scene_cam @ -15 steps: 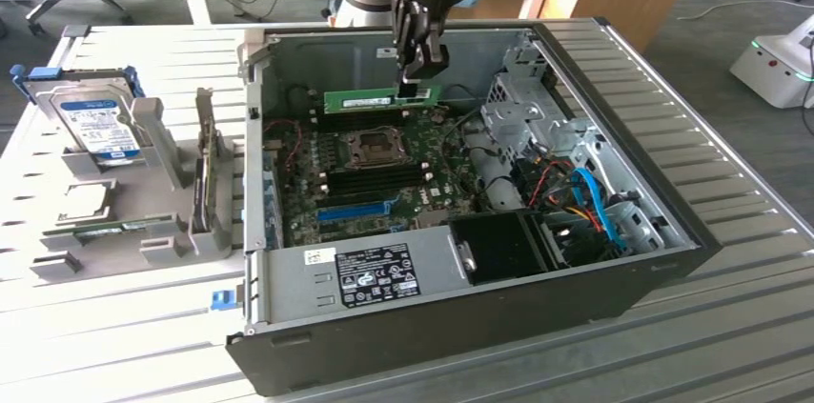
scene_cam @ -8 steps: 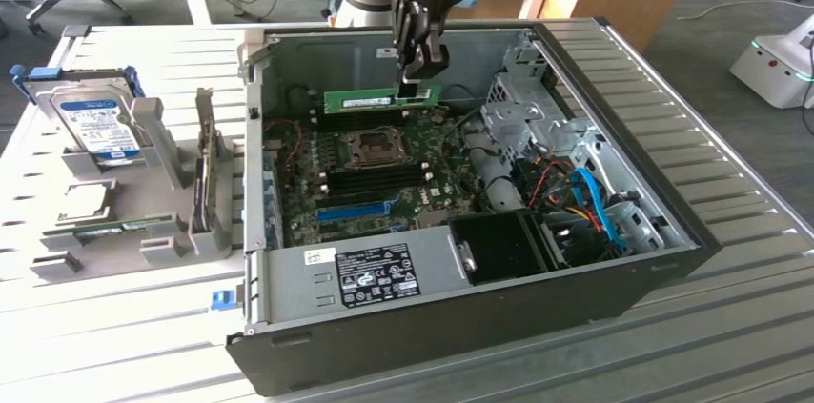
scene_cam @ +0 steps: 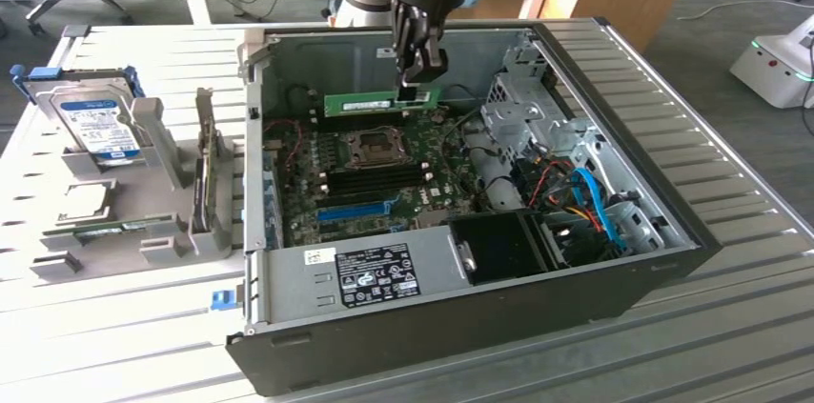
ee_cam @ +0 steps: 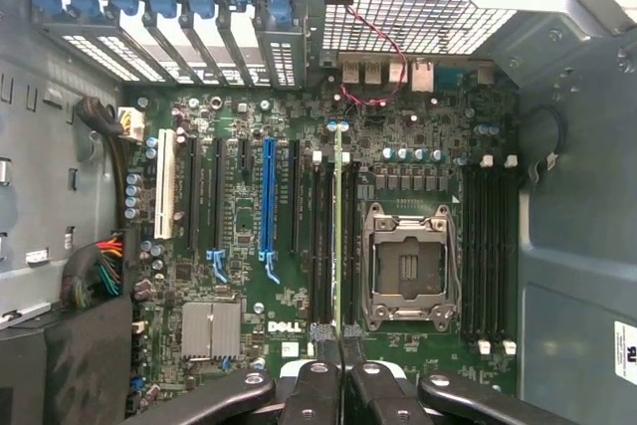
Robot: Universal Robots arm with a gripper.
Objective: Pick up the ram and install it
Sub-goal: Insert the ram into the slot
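Observation:
The ram is a thin green stick held level inside the open computer case, with my gripper shut on one end of it. It hangs above the motherboard, towards the case's back wall. In the wrist view the ram shows edge-on, running away from my gripper. It lines up with the black memory slots beside the CPU socket. I cannot tell whether its lower edge touches a slot.
A bright blue slot lies beyond the memory slots; a second slot bank flanks the socket's other side. A black fan shroud and blue cables lie in the right part of the case in the exterior view. Outside the case, grey stands hold a hard drive and an upright card.

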